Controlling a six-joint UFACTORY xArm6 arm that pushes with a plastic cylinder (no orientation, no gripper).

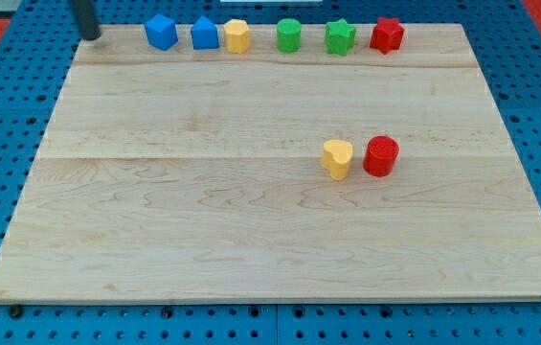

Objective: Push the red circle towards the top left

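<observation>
The red circle (381, 156) lies right of the board's middle, touching or almost touching a yellow heart-shaped block (337, 159) on its left. My tip (90, 36) is at the view's top left corner of the wooden board (203, 240), far from the red circle and left of the row of blocks along the top edge.
Along the view's top edge stand, from left to right, a blue block (161, 32), a second blue block (204, 34), a yellow block (237, 36), a green block (289, 36), a green star-like block (340, 38) and a red star-like block (386, 35). A blue pegboard surrounds the board.
</observation>
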